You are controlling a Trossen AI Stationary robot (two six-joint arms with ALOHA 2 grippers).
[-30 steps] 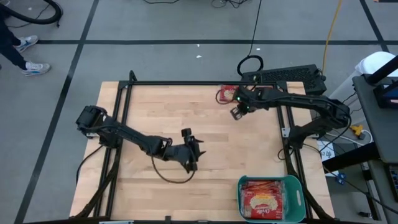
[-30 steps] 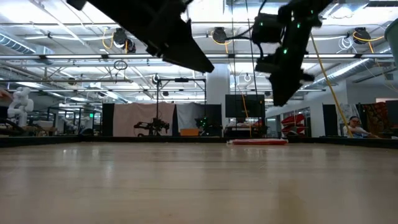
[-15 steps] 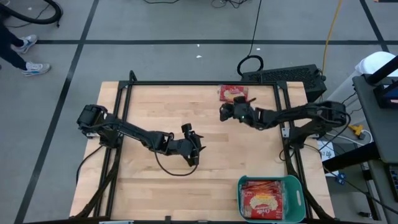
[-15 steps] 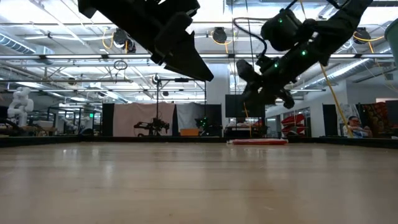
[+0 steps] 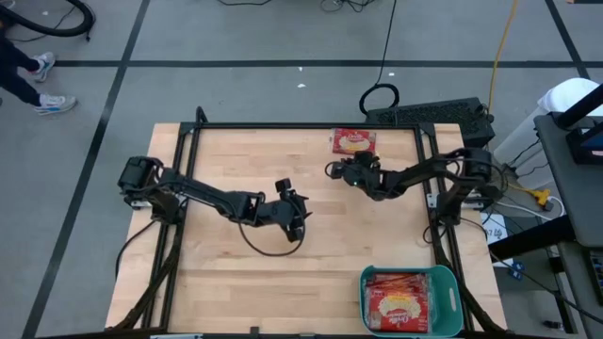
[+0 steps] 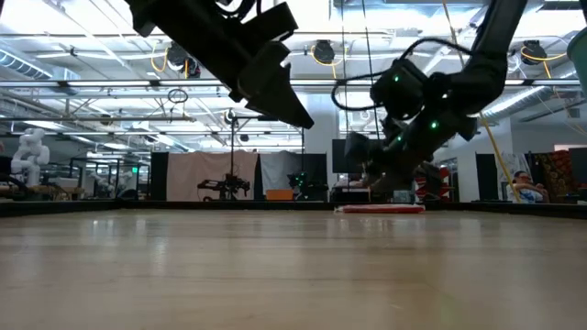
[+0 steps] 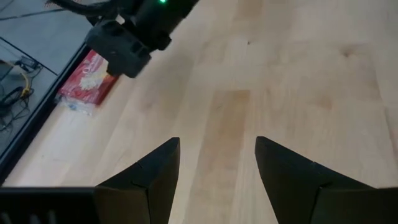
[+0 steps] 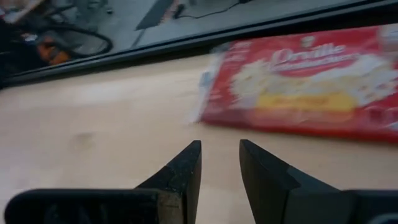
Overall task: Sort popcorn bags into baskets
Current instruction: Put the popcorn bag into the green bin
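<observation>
One red popcorn bag with a yellow-cream picture lies flat on the table by its far edge. It also shows in the right wrist view, the left wrist view and the low view. The teal basket at the near right holds several red bags. My right gripper hovers just short of the lone bag, on its near left side, narrowly open and empty. My left gripper hangs over the table's middle, open and empty.
A black frame rail runs along the table's far edge just behind the lone bag. A dark cable loop hangs from the left arm over the middle of the table. Bare wood lies between the two grippers and to the left.
My right gripper has swung from beside the bag toward the table's left, come down lower and tipped from pointing down to well tilted. My left gripper has gone a little toward the far edge. The bag has not moved.
</observation>
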